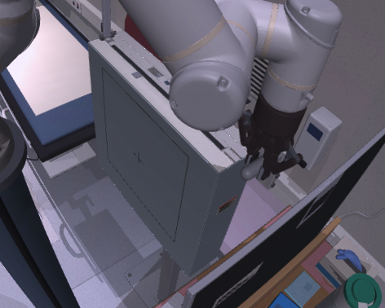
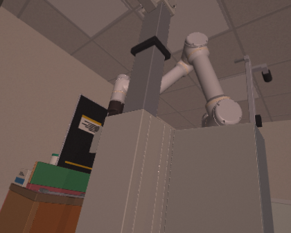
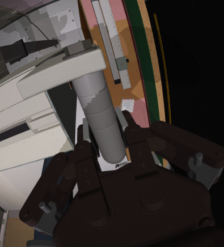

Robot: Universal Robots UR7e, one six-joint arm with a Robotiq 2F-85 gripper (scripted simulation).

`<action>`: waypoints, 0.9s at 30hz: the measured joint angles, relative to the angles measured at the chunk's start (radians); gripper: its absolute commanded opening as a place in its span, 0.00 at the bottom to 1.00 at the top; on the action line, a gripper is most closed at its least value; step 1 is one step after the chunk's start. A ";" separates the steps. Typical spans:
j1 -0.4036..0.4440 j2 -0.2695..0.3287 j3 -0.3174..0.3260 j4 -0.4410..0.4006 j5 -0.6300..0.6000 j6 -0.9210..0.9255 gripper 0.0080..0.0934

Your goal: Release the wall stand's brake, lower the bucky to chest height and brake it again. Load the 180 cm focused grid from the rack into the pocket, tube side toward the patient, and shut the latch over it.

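The top pocket slot of the bucky (image 1: 150, 163) is largely hidden behind my arm in the side camera, and from the second side camera the bucky (image 2: 184, 180) hides all but the top of my gripper. A grey cylindrical handle (image 3: 101, 113) sticks out from a pale bracket at the bucky's right top corner. My gripper (image 3: 108, 136) has its two finger pads clamped on either side of this handle (image 1: 251, 169), near its free end. A tall black grid panel (image 1: 288, 228) with a white label leans in the rack to the right.
Behind the bucky rises the grey column of the wall stand (image 2: 151, 69) with a black collar. A white wall box (image 1: 318, 136) sits just beyond the gripper. A blue-framed table (image 1: 48, 93) lies to the left, and a wooden cabinet (image 2: 35, 211) holds books and a green-capped jar (image 1: 363, 290).
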 measured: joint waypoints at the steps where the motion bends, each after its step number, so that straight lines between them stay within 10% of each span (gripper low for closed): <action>1: 0.000 0.004 0.001 -0.005 0.000 0.000 0.00; 27: 0.000 0.101 0.023 -0.123 0.000 0.000 0.00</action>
